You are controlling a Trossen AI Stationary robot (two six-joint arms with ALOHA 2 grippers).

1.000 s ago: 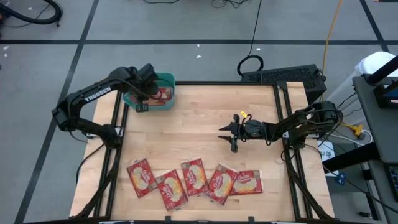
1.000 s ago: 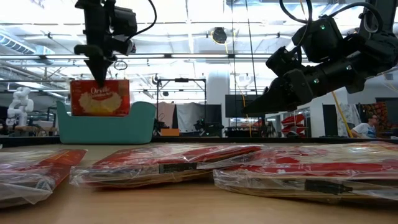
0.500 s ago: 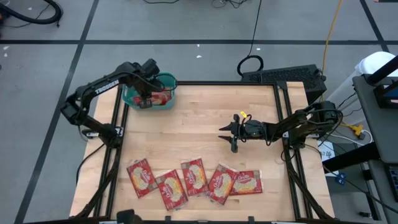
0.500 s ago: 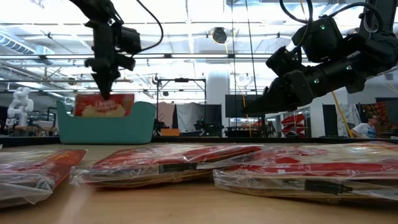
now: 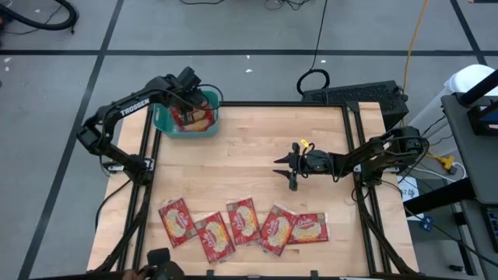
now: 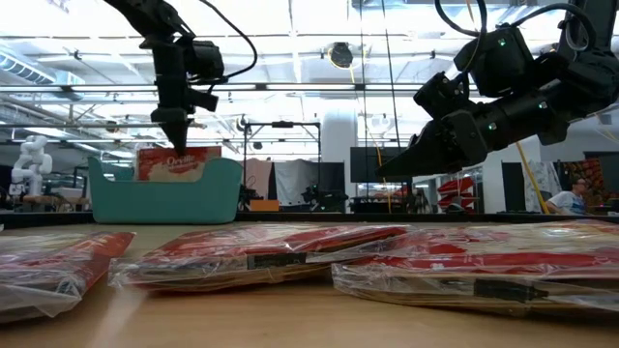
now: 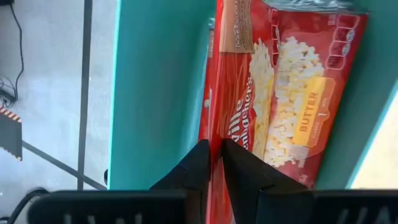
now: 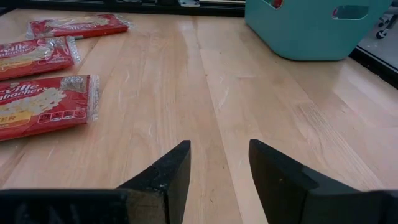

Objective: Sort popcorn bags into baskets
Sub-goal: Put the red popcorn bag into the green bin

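The teal basket stands at the table's far left corner. My left gripper points steeply down into it, fingers nearly together on a red popcorn bag standing inside. In the low view only the bag's top strip shows above the basket wall, under the gripper. Several more popcorn bags lie flat in a row along the near edge. My right gripper hovers open over the middle of the table, nothing between its fingers. My left gripper has the bag's upper edge in the narrow gap between its two fingers. The fingers come from above, pointing steeply down. The bag stands on edge inside the basket, a little tilted, close to one long wall; its lower edge is hidden by the basket.
Bare wood lies between the basket and the row of bags. Black frame rails run along the table's left and right sides. A keyboard sits beyond the right edge.
My left gripper has moved across the basket toward the table's far right and down, carrying the bag. The bag hung with most of its face above the basket's rim; now it has sunk inside, and only its tilted top strip shows.
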